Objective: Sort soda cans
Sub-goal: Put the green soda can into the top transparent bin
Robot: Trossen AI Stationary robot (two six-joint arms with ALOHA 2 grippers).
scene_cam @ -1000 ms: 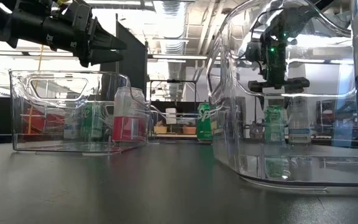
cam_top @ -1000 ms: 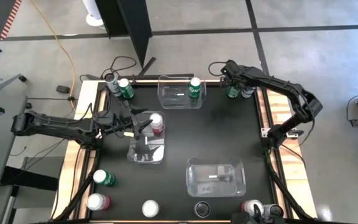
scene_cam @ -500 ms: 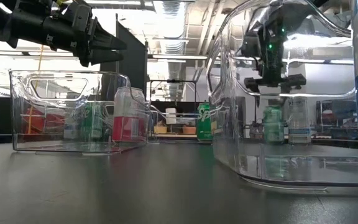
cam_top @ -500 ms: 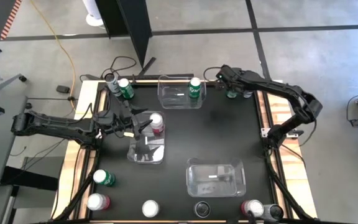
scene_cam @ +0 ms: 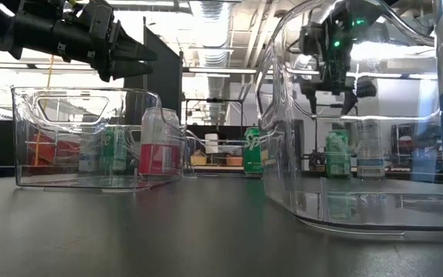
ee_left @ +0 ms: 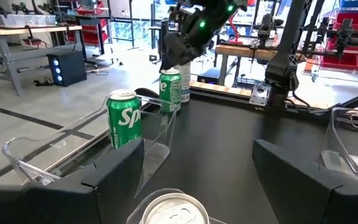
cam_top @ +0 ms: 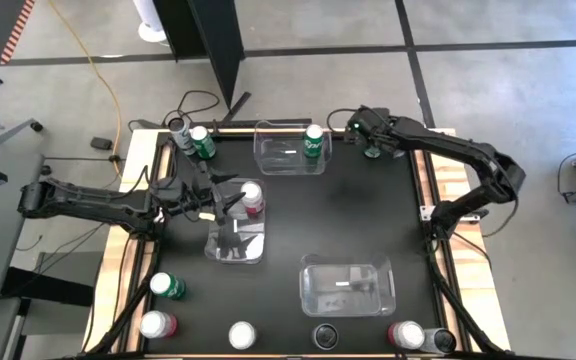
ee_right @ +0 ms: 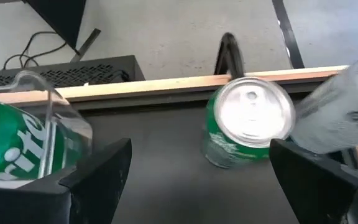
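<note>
My left gripper (cam_top: 234,200) (ee_left: 197,180) hangs open and level above the left clear bin (cam_top: 236,240), just over a red-pink soda can (cam_top: 253,197) (ee_left: 174,211) standing inside it. My right gripper (cam_top: 365,137) (ee_right: 201,177) is open near the far right corner, slanting down, above and to the left of a green can (ee_right: 246,124) (cam_top: 374,150) that stands on the table beside a pale can (ee_right: 337,112). The far bin (cam_top: 278,150) holds a green can (cam_top: 314,141) (ee_left: 123,118).
A third clear bin (cam_top: 348,285) sits near right. A dark can (cam_top: 178,130) and a green can (cam_top: 201,142) stand at the far left corner. Several more cans line the near edge (cam_top: 241,335), with a green one (cam_top: 166,286) at near left.
My right gripper has risen and drifted toward the table's left along the far edge, away from the green can in the far right corner, swinging round as it went, its fingers staying open. The cans have stayed where they were.
</note>
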